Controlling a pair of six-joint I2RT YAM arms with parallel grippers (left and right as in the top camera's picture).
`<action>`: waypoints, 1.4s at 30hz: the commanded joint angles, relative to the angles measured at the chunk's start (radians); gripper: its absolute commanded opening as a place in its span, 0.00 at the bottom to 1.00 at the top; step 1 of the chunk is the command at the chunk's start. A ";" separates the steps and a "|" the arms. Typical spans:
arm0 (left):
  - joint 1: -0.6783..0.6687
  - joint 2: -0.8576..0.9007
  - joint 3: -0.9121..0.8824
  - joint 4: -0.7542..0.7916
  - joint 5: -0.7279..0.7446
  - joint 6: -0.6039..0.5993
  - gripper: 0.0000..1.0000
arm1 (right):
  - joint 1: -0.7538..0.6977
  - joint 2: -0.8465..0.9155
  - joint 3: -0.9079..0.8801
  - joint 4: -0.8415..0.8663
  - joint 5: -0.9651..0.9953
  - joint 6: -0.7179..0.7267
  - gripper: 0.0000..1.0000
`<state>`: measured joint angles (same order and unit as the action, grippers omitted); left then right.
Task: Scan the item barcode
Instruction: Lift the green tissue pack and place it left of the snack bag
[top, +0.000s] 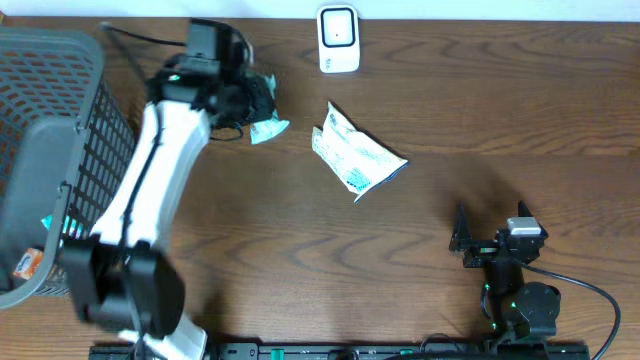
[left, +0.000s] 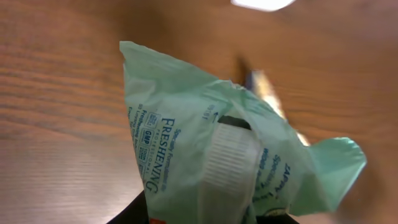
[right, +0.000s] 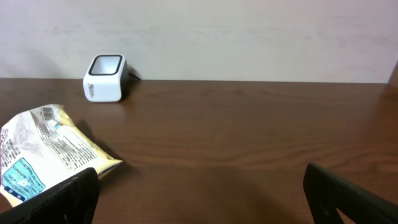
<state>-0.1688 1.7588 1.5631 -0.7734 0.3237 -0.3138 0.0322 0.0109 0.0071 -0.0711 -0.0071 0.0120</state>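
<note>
My left gripper (top: 255, 103) is opening around a pale green packet (top: 268, 130) with blue print, letting it go above the table at the back left. In the left wrist view that green packet (left: 211, 149) fills the frame and hides most of the fingers. The white barcode scanner (top: 338, 38) stands at the back edge, to the right of the green packet, and also shows in the right wrist view as the scanner (right: 106, 78). My right gripper (top: 462, 240) rests open at the front right, with nothing between its jaws (right: 199, 199).
A white and yellow snack bag (top: 355, 152) lies flat in the middle of the table, and the same bag (right: 43, 149) shows to the left of my right gripper. A grey mesh basket (top: 50, 150) stands at the left edge with an orange item (top: 28, 262) inside.
</note>
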 joint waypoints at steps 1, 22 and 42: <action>-0.019 0.106 -0.005 0.017 -0.108 0.043 0.35 | -0.002 -0.004 -0.002 -0.005 0.002 0.010 0.99; -0.178 0.283 0.007 0.111 -0.074 0.058 0.73 | -0.002 -0.004 -0.002 -0.005 0.002 0.010 0.99; 0.312 -0.425 0.065 0.056 -0.458 0.134 0.83 | -0.002 -0.004 -0.002 -0.005 0.002 0.010 0.99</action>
<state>0.0158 1.3918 1.6279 -0.6998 0.0208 -0.1978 0.0322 0.0109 0.0071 -0.0711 -0.0071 0.0116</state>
